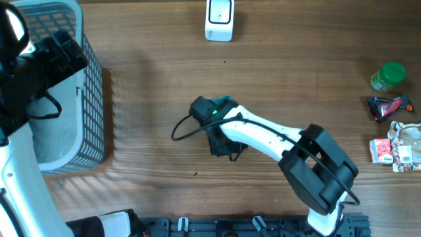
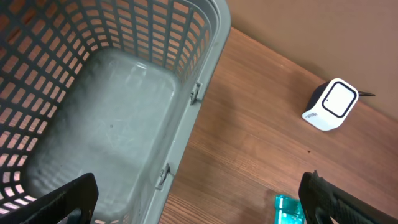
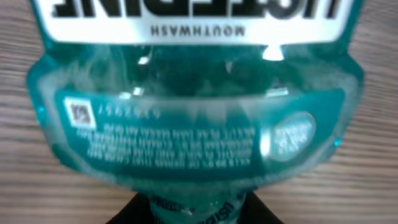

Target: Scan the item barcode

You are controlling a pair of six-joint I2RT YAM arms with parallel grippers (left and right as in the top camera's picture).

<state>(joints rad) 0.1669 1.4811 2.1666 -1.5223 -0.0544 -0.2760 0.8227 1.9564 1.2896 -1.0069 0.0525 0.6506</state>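
Observation:
A teal mouthwash bottle (image 3: 193, 106) lies on the wooden table and fills the right wrist view, with its label upside down. My right gripper (image 3: 199, 210) is closed on the bottle's neck, a dark finger pressed on each side. From overhead only a teal sliver of the bottle (image 1: 227, 101) shows beyond the right arm (image 1: 263, 135). The white scanner (image 1: 219, 18) stands at the table's far edge and also shows as a white scanner (image 2: 331, 104) in the left wrist view. My left gripper (image 2: 199, 205) hangs open over the basket with nothing between its fingers.
A grey mesh basket (image 1: 92, 85) stands at the left, its rim (image 2: 205, 62) under the left wrist. At the right edge lie a green-lidded jar (image 1: 388, 76), a dark packet (image 1: 388, 105) and snack packets (image 1: 398, 150).

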